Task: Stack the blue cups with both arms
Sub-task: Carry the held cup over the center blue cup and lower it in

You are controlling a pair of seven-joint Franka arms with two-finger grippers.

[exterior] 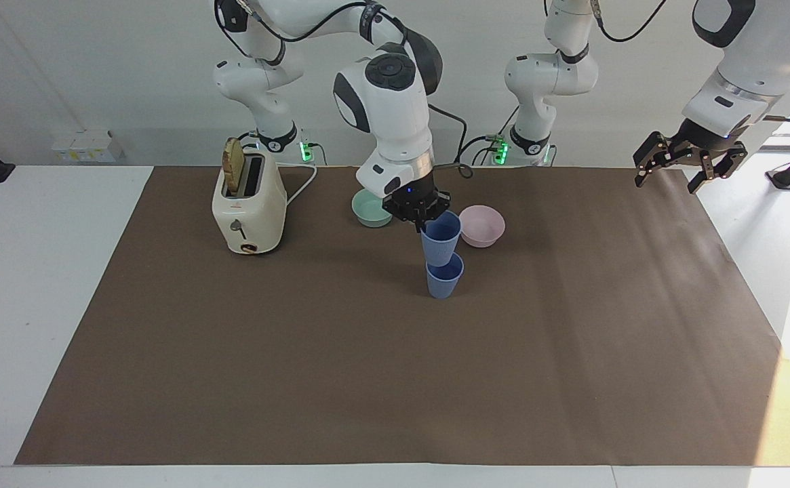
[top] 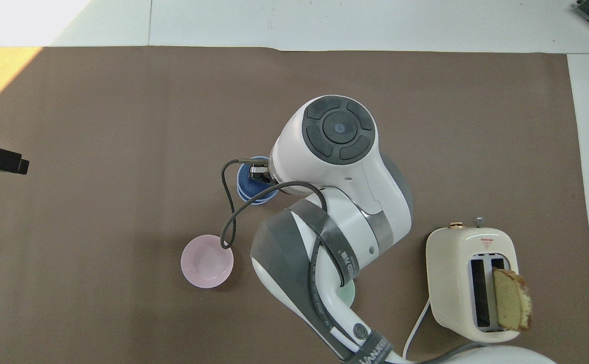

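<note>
Now the right gripper [exterior: 424, 215] grips the rim of one blue cup [exterior: 441, 239], with a finger inside the mouth and the rest on the outer wall, and holds it upright over the second cup [exterior: 444, 279]. That second cup stands on the brown mat [exterior: 395, 379] near the middle of the table, farther from the robots than the two bowls. Seen from across the table, the base of the held cup sits at the mouth of the standing one, so the two form one column; whether the bottom has gone into the lower cup cannot be told. From above, the two blue rims [top: 257, 185] nearly overlap, the upper one a little off-centre, with the arm's wrist covering part of them. A pink bowl [exterior: 481, 226] lies just beside the held cup toward the left arm's end, and a green bowl [exterior: 371, 207] lies toward the right arm's end, partly under the right arm in the overhead view. A cream toaster [exterior: 248, 207] with a slice of bread [exterior: 233, 165] standing up in one slot sits at the right arm's end of the mat. The left gripper [exterior: 689, 165] waits in the air over the mat's edge at its own end, fingers spread and holding nothing.
</note>
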